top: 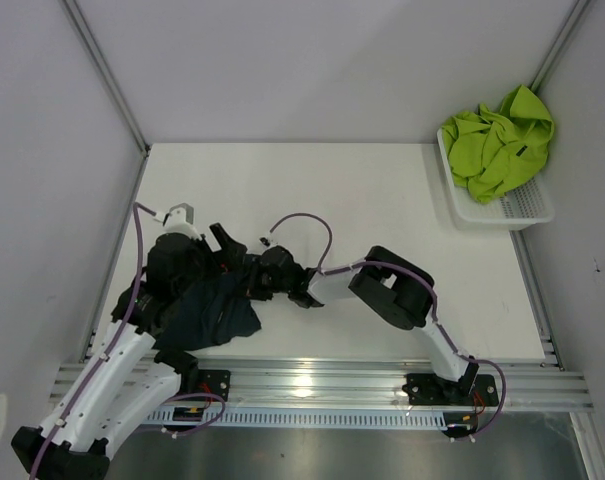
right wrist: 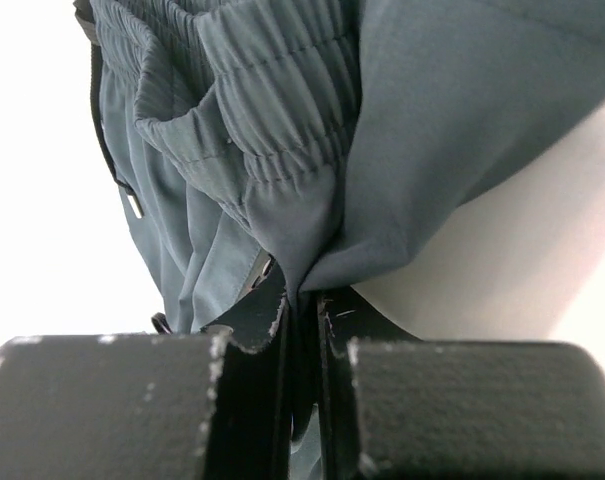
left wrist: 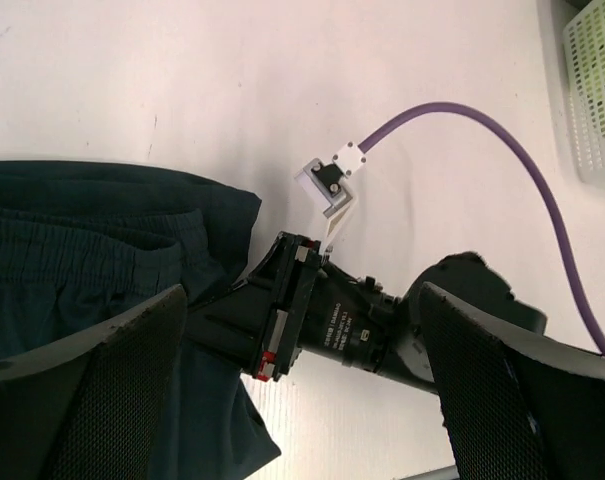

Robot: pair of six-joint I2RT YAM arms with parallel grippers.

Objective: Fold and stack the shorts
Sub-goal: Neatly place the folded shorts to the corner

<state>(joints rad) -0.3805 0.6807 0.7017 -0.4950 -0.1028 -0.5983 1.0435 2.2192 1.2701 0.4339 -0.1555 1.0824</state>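
Observation:
The dark navy shorts [top: 220, 312] lie bunched at the near left of the table, partly under the left arm. My right gripper [top: 254, 284] is shut on a fold of them near the elastic waistband [right wrist: 282, 130]. The cloth is pinched between its pads [right wrist: 304, 330]. My left gripper [top: 232, 258] hovers just above and behind it, wide open and empty [left wrist: 302, 400], its fingers [left wrist: 102, 390] straddling the right arm's wrist. The navy shorts [left wrist: 82, 250] show at the left of that view. The lime green shorts [top: 497, 145] sit crumpled in the basket at the far right.
A white mesh basket [top: 517, 210] stands against the right wall at the back; its corner [left wrist: 594, 90] shows in the left wrist view. A purple cable [top: 302, 220] loops over the right arm's wrist. Grey walls close in the table on three sides.

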